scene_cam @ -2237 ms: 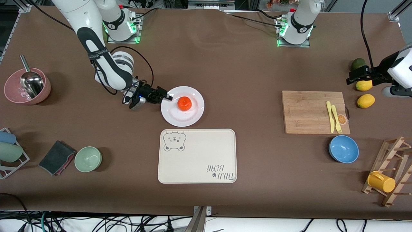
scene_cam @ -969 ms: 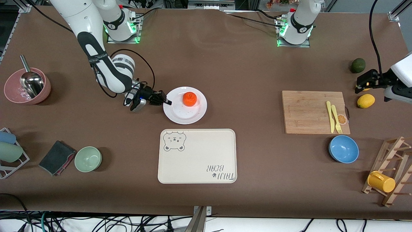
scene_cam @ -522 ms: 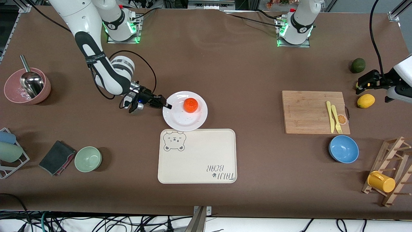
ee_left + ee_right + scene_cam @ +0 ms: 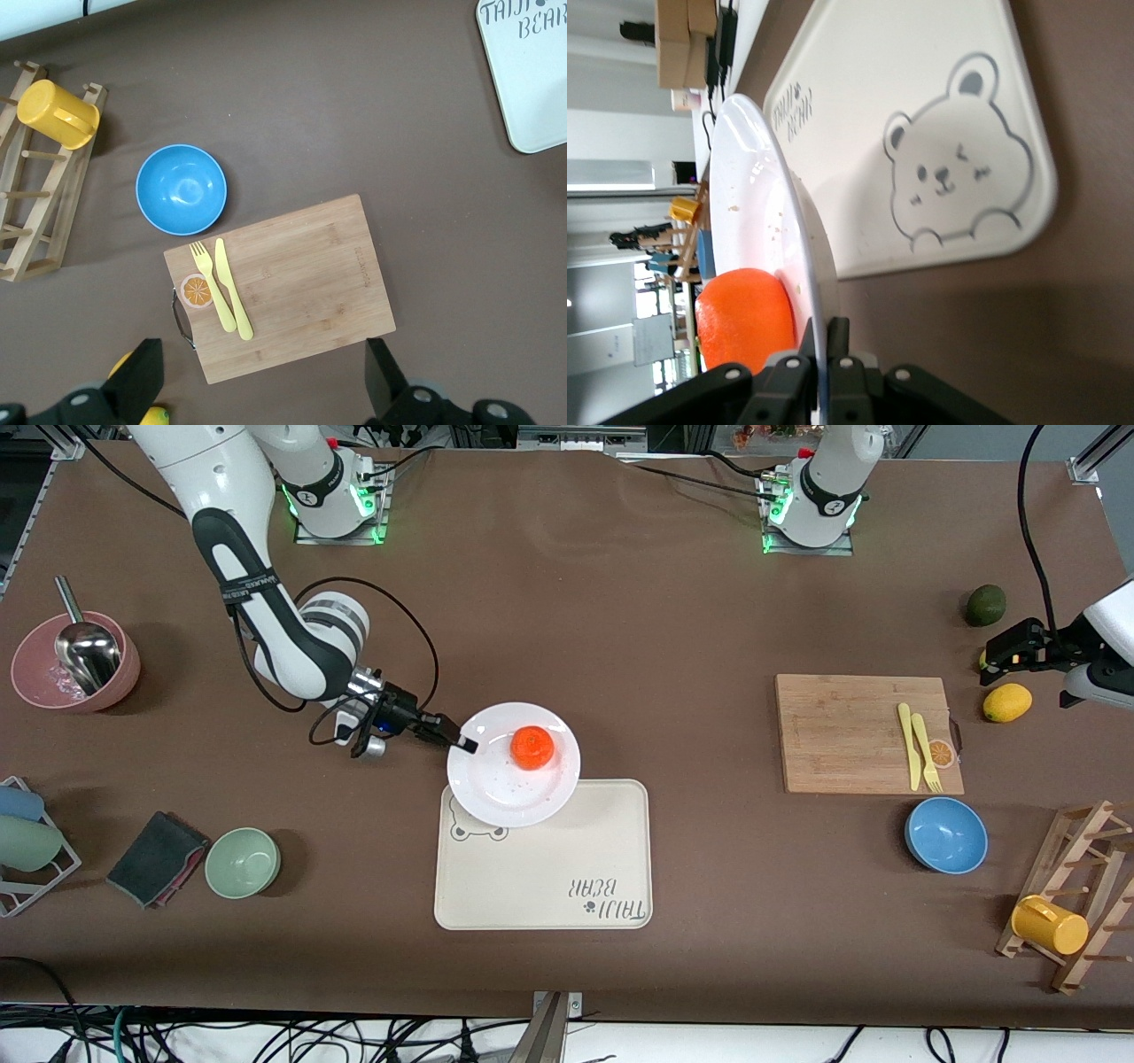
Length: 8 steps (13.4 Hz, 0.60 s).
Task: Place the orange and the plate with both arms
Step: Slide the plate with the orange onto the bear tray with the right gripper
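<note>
Tray (image 4: 567, 868) print reads "TAIJI BEAR". Plate (image 4: 496, 797), orange (image 4: 532, 747) on it, over tray, rim clenched by right end effector (image 4: 461, 740). Left end effector (image 4: 261, 390) released, over worktop (image 4: 673, 629).

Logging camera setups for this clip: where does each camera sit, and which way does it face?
Front view: high, across the table, facing both arms; the right gripper holds the plate with the orange above the tray.
Left wrist view: looks down on the cutting board and blue bowl; the left gripper shows open.
Right wrist view: looks along the plate's edge, fingers clamped.
All views show the tray.
</note>
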Motion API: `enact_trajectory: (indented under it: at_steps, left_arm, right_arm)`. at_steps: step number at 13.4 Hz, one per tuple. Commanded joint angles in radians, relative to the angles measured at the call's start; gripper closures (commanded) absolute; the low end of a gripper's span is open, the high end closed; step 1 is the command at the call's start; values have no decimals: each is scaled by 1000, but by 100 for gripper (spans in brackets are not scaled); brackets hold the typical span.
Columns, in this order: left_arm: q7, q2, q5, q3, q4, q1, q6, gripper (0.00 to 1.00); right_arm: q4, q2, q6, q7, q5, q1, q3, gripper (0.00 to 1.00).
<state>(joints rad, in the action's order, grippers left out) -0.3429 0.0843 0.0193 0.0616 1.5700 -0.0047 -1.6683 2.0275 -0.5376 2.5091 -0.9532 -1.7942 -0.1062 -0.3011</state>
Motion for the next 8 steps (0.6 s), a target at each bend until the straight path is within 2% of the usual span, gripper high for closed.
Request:
enact_trajectory:
  at_steps: [1,3,4,6,8]
  left_arm:
    - [-31,12,19,0,-25,8,9,0]
    - [-31,14,18,0,-24,6,10,0]
    - [-33,14,16,0,-22,6,13,0]
    - [-31,12,16,-2,-22,6,13,0]
    - [-31,14,16,-2,-22,5,15,0]
  right_arm:
    - [-221,-175,7,49,-5,-1,-6,100]
    - [-330,-258,8,100,77,-1,-6,100]
    - [-373,-287,8,150,152,-1,-4,100]
    - [-398,-295,14,264,292,0,-4,100]
    - [-409,-295,16,324,349,-1,-3,100]
